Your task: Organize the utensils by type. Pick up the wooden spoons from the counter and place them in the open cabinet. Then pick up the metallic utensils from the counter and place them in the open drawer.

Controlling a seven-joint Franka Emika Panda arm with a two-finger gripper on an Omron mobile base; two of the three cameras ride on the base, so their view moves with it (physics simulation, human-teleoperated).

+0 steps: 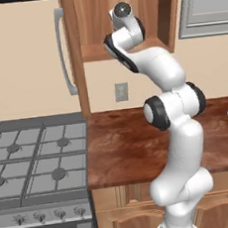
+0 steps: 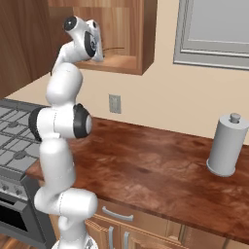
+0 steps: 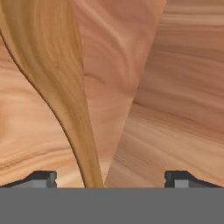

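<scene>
Medium-brown wooden wall cabinet (image 1: 97, 50) interior: light tan wooden spoon (image 3: 52, 65) lies btwn wide-apart tips of gripper (image 3: 111, 178), apparently about to be grasped; fork step pending.

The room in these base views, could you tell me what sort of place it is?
Most likely a home kitchen: a gas stove with burner grates and knobs, a wooden counter, an open wall cabinet above it, and a grey canister by the wall.
</scene>
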